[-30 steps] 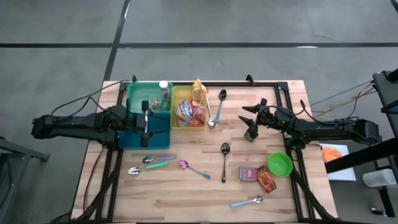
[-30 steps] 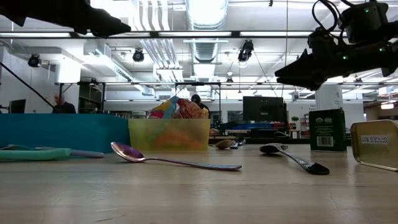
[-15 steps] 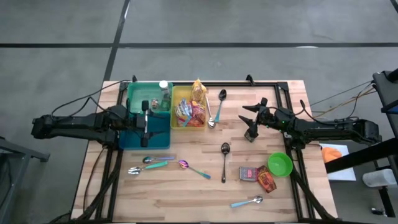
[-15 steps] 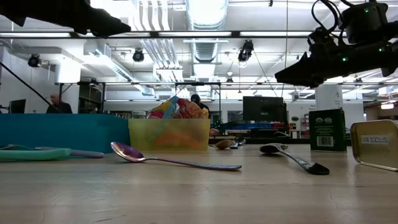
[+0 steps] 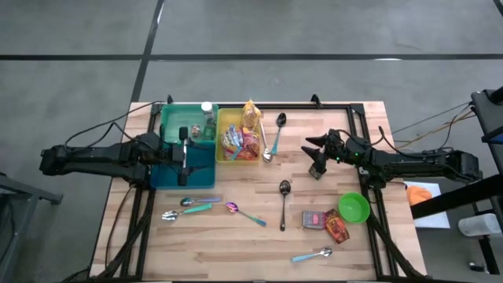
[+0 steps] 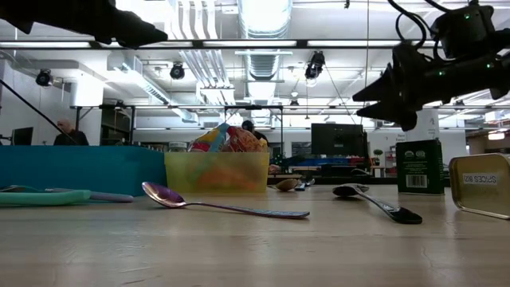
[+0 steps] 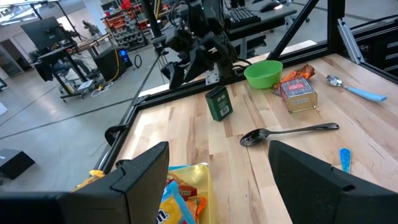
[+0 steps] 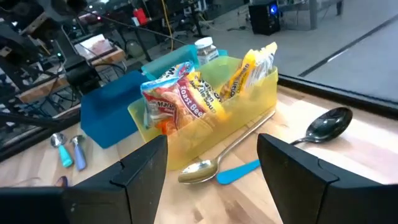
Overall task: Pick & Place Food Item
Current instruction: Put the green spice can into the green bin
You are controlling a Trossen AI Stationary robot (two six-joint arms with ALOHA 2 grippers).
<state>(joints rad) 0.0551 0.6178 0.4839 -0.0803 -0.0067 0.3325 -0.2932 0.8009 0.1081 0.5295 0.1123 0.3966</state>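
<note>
Both pincers hang spread and empty: the right pincer (image 5: 315,156) above the desk (image 5: 236,244), snack packets (image 8: 186,99) ahead in the yellow bin (image 5: 238,144); the left pincer (image 5: 185,154) over the teal bin (image 5: 173,174). Nothing picked yet.

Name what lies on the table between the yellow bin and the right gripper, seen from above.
In the high view, two spoons: a silver spoon beside the yellow bin and a black spoon. Bare wood follows up to the right gripper.

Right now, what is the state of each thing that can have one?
Left claw: open, empty, above the bins.
Right claw: open, empty, raised.
Yellow bin: full of snack packets.
Green bowl: upright, empty.
Tin: lying on its side.
Dark box: standing upright.
</note>
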